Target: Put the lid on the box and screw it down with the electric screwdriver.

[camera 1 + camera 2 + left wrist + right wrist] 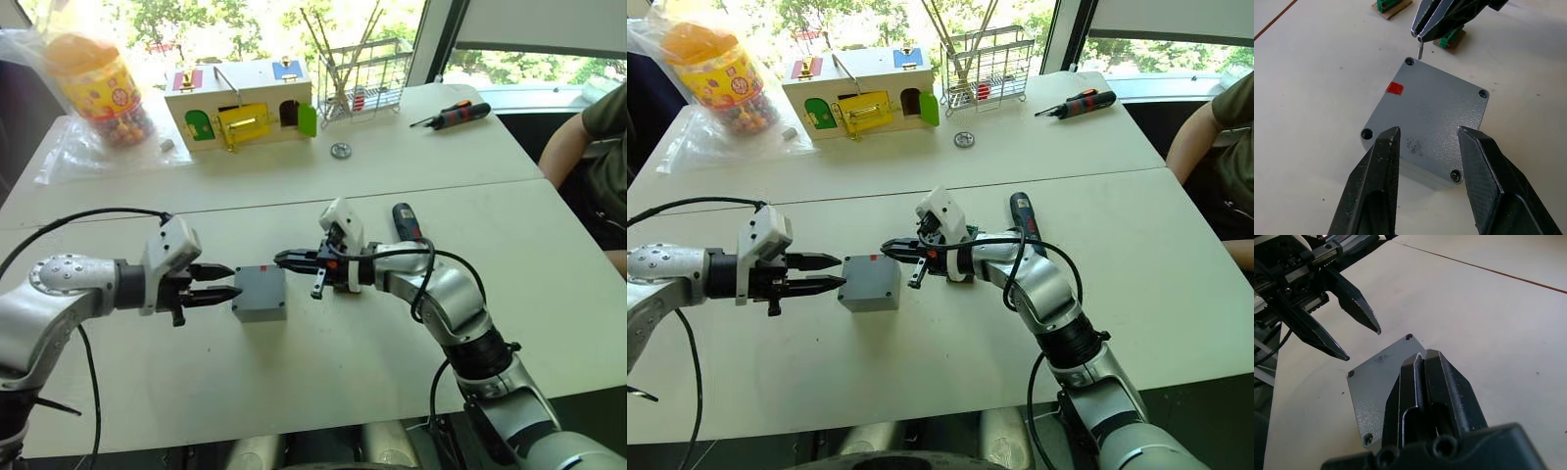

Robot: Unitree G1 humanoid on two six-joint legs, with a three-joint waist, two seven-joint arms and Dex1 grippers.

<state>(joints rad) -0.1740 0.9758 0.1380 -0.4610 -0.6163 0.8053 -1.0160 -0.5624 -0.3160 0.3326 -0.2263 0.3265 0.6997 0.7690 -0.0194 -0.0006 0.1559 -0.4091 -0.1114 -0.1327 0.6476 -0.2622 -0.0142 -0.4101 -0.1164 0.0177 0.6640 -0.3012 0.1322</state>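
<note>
lid (pixel 1430 120) on box (pixel 260 305), jar (pixel 98 83) of sweets

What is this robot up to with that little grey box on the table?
It is closing up a small square grey plastic box on the white table. The flat grey lid already lies on the box. The right gripper, shut, holds a small metal screw just above one corner hole. The left gripper waits open beside the box. The long black electric screwdriver lies on the table behind the right arm, unused.
</note>
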